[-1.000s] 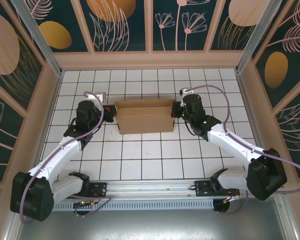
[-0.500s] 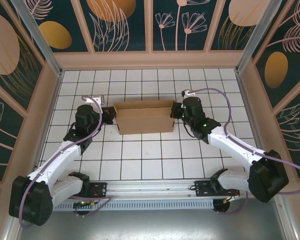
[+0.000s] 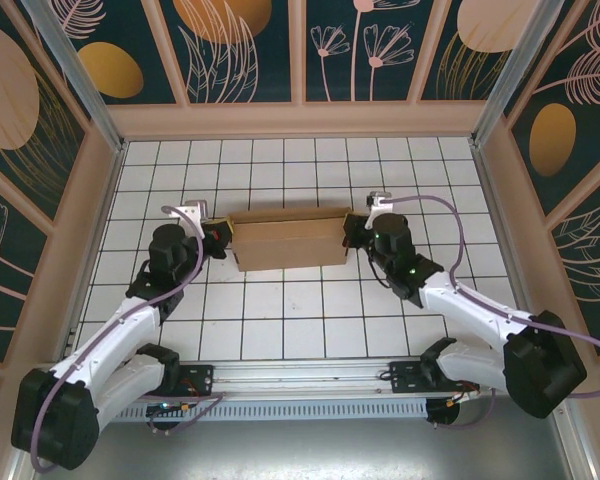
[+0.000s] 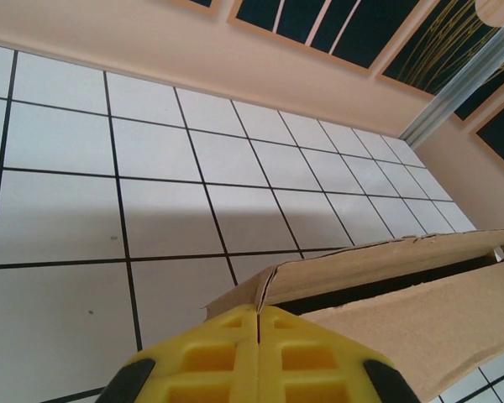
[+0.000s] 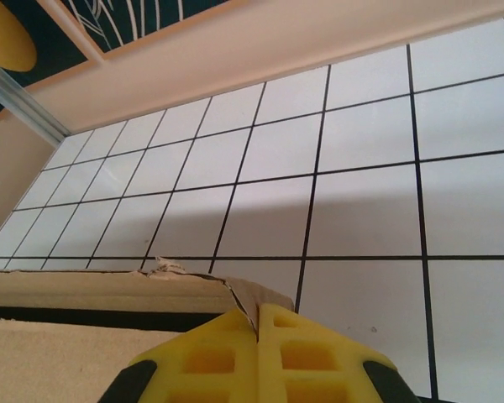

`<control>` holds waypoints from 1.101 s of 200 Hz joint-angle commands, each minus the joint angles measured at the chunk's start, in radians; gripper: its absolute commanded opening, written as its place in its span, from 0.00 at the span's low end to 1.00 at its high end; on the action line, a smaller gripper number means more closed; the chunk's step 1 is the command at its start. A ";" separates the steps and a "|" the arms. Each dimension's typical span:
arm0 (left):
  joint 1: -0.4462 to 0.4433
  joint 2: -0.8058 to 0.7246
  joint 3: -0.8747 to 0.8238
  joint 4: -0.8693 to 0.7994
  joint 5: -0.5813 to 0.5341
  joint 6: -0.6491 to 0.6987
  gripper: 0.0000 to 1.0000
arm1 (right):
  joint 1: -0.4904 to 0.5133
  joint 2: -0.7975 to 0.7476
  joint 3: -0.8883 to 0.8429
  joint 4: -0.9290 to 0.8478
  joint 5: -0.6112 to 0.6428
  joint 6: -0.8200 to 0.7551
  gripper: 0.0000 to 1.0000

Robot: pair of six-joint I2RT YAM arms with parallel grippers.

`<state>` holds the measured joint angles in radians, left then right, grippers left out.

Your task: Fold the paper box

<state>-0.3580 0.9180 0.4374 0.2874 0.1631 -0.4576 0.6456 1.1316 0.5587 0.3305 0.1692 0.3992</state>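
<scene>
Brown corrugated cardboard, the paper box [image 3: 285, 240]: half formed, a long shallow trough with the near wall raised and the top open. Spans the gap between the left tool [image 3: 223, 232] and the right tool [image 3: 352, 229], one end at each, low over the bench [image 3: 280, 320]; resting or just lifted, cannot tell.

Likely light. Stiff across the panels, willing to bend only along the creases. Rough enough not to slip, yet easy to dent, and already frayed at the corner beside the right tool. Best held at the end corners close to a crease, as now, with both ends moved together to avoid twisting the trough.

Left tool: yellow fingers [image 4: 202, 357] pressed to a hairline seam, a cardboard corner seemingly nipped at the tips. Right tool the same in its wrist view [image 5: 258, 323], closed on the opposite corner.

Ahead of both tools, several rows of bare tile up to the back wall [image 3: 300, 120]. Behind them, toward the arm bases, more open tile. Outboard of each tool, a few tiles before the side walls [image 3: 98, 230], tighter for the elbows than for the box.
</scene>
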 commanded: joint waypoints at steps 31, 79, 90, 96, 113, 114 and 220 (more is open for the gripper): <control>-0.093 -0.002 -0.118 -0.044 -0.109 -0.097 0.00 | 0.053 0.035 -0.116 0.010 0.027 0.005 0.00; -0.102 -0.040 -0.172 -0.068 -0.233 -0.113 0.00 | 0.065 0.059 -0.144 0.009 0.092 -0.009 0.00; -0.101 -0.045 -0.191 -0.052 -0.228 -0.117 0.00 | 0.066 0.060 -0.152 0.010 0.110 -0.005 0.00; -0.101 -0.044 -0.200 -0.046 -0.226 -0.118 0.00 | 0.066 0.062 -0.157 0.011 0.114 -0.003 0.00; -0.102 -0.035 -0.213 -0.037 -0.216 -0.108 0.00 | 0.066 0.074 -0.163 0.015 0.107 -0.005 0.00; -0.102 -0.035 -0.214 -0.037 -0.216 -0.107 0.00 | 0.066 0.076 -0.163 0.015 0.105 -0.005 0.00; -0.106 -0.022 -0.136 -0.125 -0.219 0.030 0.00 | 0.068 -0.022 -0.066 -0.030 0.047 -0.055 0.41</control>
<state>-0.4641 0.8574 0.3004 0.3862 -0.0441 -0.4900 0.7021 1.1259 0.4603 0.4473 0.2607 0.3805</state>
